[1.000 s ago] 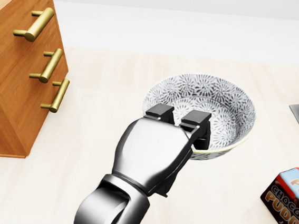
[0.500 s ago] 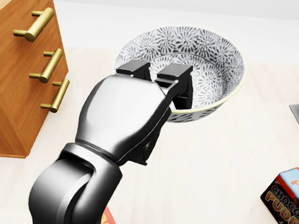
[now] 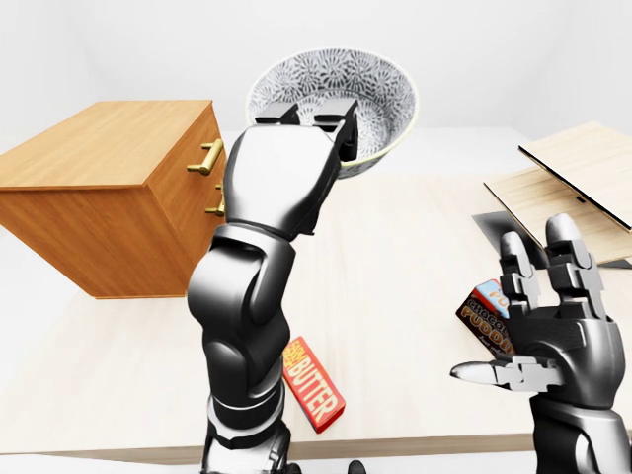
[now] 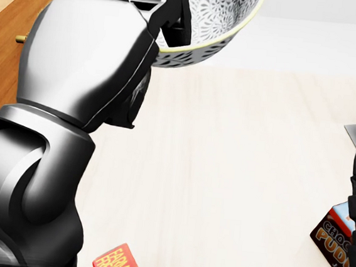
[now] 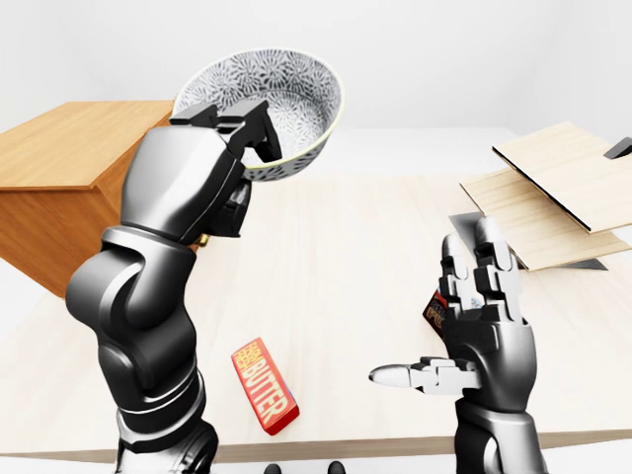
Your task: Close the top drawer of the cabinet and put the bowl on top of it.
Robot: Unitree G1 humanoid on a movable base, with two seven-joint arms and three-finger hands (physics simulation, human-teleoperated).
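Observation:
A patterned black-and-white bowl (image 3: 367, 91) hangs in the air, tilted, high above the table. My left hand (image 3: 308, 117) is shut on its near rim, with the fingers hooked inside. In the left-eye view the bowl is just right of the wooden cabinet (image 3: 109, 197) and above the level of its top. Brass handles (image 3: 210, 156) show on the cabinet's drawer face, which looks flush; my arm hides the lower drawers. My right hand (image 3: 513, 321) is open at the lower right, fingers spread and holding nothing.
A red butter box (image 3: 314, 385) lies on the light table (image 3: 395, 257) near my left arm's base. A chocolate pudding box (image 4: 338, 240) lies behind my right hand. Wooden boards (image 3: 573, 178) and a dark flat panel (image 3: 491, 230) occupy the table's right side.
My left arm has lifted the bowl off the table, up and left toward the cabinet; in the head view it now reaches the top edge. The right hand has shifted slightly left.

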